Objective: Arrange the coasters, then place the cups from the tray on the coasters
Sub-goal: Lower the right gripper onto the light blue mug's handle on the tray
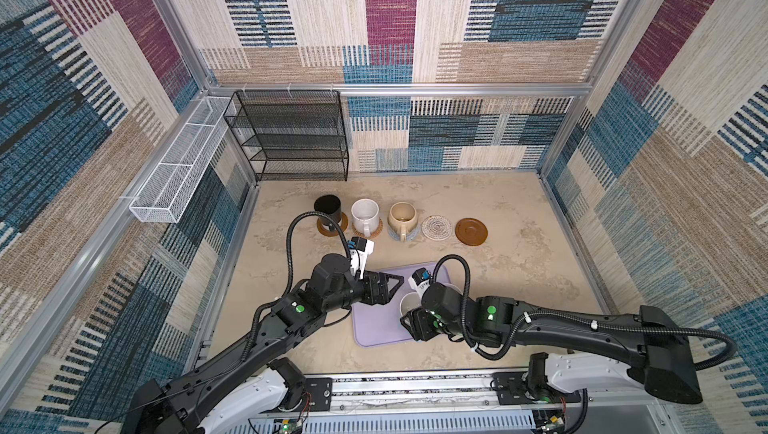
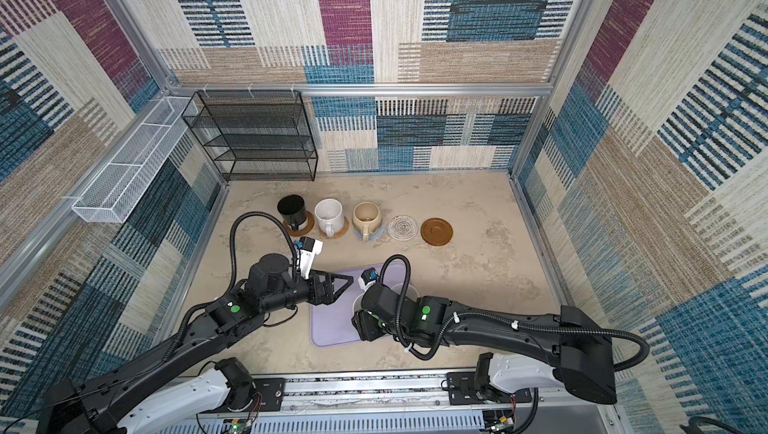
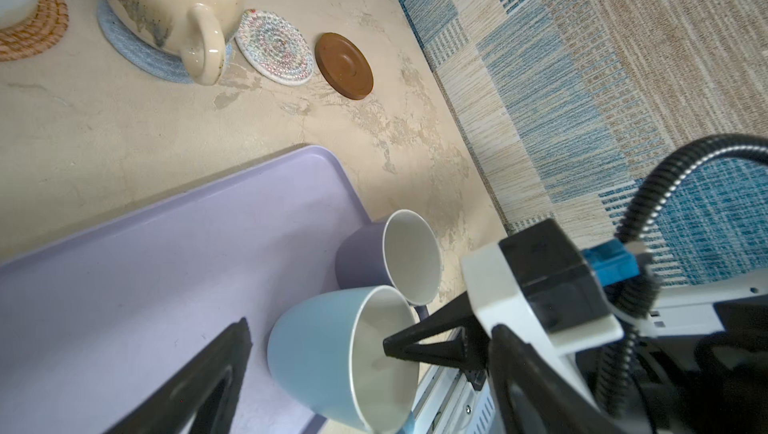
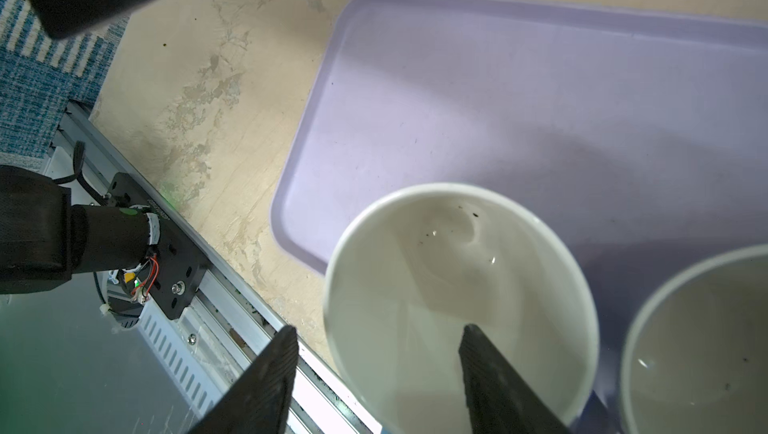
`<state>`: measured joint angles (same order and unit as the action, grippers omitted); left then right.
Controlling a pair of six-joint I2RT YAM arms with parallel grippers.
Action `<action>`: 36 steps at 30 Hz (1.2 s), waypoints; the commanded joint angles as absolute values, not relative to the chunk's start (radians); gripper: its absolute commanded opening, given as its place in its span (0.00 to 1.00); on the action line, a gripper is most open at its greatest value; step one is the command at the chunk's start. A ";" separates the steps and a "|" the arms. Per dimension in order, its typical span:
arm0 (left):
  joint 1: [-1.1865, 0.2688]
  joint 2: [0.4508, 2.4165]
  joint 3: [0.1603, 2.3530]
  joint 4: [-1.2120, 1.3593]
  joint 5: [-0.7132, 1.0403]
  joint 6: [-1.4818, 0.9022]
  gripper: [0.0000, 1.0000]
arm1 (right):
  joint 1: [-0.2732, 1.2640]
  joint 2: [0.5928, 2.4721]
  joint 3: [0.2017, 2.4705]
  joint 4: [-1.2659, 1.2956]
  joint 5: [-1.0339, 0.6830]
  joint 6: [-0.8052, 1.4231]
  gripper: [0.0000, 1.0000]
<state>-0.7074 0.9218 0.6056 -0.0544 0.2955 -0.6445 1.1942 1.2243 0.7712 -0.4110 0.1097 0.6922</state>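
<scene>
While three mugs [image 1: 365, 212] are sitting placed, I am straddling the light blue mug [image 3: 316, 349].
Fingers apart on right gripper [image 4: 380, 330] and left gripper [image 3: 372, 326]; lavender mug [image 3: 359, 253] waiting.

A: The tray [image 3: 124, 265], what colour?
B: Lavender. The lavender mug [image 3: 359, 257] matches it, white inside.
A: And the blue mug [image 3: 311, 353]?
B: Light blue, white inside too.
A: Coasters?
B: The pale woven coaster [image 3: 274, 47] is white-grey with coloured flecks. The brown coaster [image 3: 344, 66] is glossy.

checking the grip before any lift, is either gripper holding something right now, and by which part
Nothing is held yet. The right gripper straddles the blue cup's rim, one finger inside, not clamped. The left gripper is open and empty.
</scene>
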 commanded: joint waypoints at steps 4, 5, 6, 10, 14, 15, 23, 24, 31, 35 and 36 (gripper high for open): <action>-0.698 0.923 0.603 -0.003 0.332 -0.643 0.92 | 1.204 1.193 0.781 -0.416 0.197 0.690 0.65; -0.698 0.926 0.605 -0.002 0.333 -0.644 0.93 | 1.203 1.193 0.792 -0.419 0.210 0.676 0.66; -0.698 0.928 0.604 0.000 0.333 -0.645 0.92 | 1.203 1.196 0.804 -0.424 0.227 0.671 0.66; -0.697 0.922 0.605 -0.006 0.336 -0.642 0.93 | 1.203 1.210 0.839 -0.463 0.243 0.675 0.66; -0.682 0.905 0.593 -0.007 0.373 -0.622 0.92 | 1.208 1.184 0.822 -0.504 0.222 0.738 0.63; -0.674 0.904 0.590 -0.001 0.401 -0.619 0.92 | 1.214 1.177 0.816 -0.515 0.222 0.756 0.62; -0.612 0.933 0.568 0.068 0.571 -0.634 0.91 | 1.267 1.204 0.772 -0.466 0.175 0.775 0.61; -0.610 0.934 0.567 0.070 0.571 -0.636 0.91 | 1.268 1.218 0.769 -0.456 0.178 0.772 0.61; -0.606 0.941 0.569 0.051 0.534 -0.633 0.91 | 1.268 1.337 0.785 -0.433 0.282 0.785 0.53; -0.605 0.945 0.569 0.054 0.534 -0.639 0.92 | 1.271 1.403 0.803 -0.422 0.335 0.788 0.42; -0.604 0.944 0.569 0.052 0.534 -0.641 0.92 | 1.270 1.417 0.810 -0.428 0.352 0.793 0.40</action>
